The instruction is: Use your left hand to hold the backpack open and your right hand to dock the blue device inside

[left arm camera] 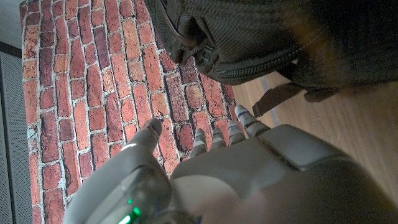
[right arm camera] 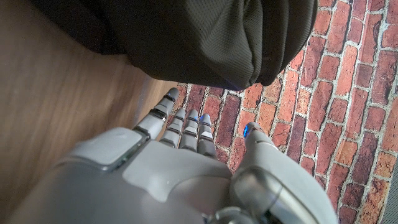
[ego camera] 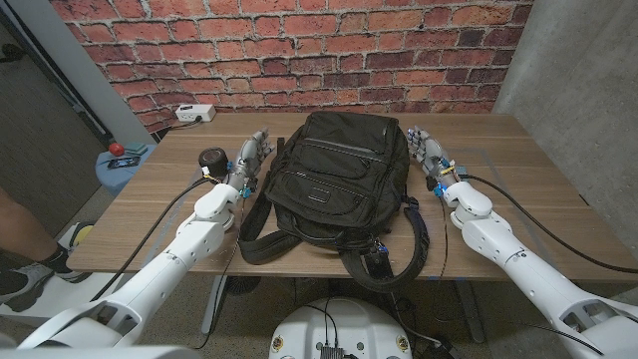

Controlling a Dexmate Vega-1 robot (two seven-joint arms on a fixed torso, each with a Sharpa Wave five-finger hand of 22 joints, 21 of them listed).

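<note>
A black backpack lies flat in the middle of the wooden table, front pockets up, straps trailing toward the near edge. My left hand stands just beside its left side, fingers stretched out and holding nothing. On the other side my right hand is beside the bag, fingers also extended and empty. In the left wrist view the left hand points past the backpack toward the brick wall. The right wrist view has the right hand close to the backpack. I cannot make out a blue device.
A dark round object stands on the table left of my left hand. A white power strip lies at the far left corner. A blue stand with a red knob and a person's leg are off the table's left.
</note>
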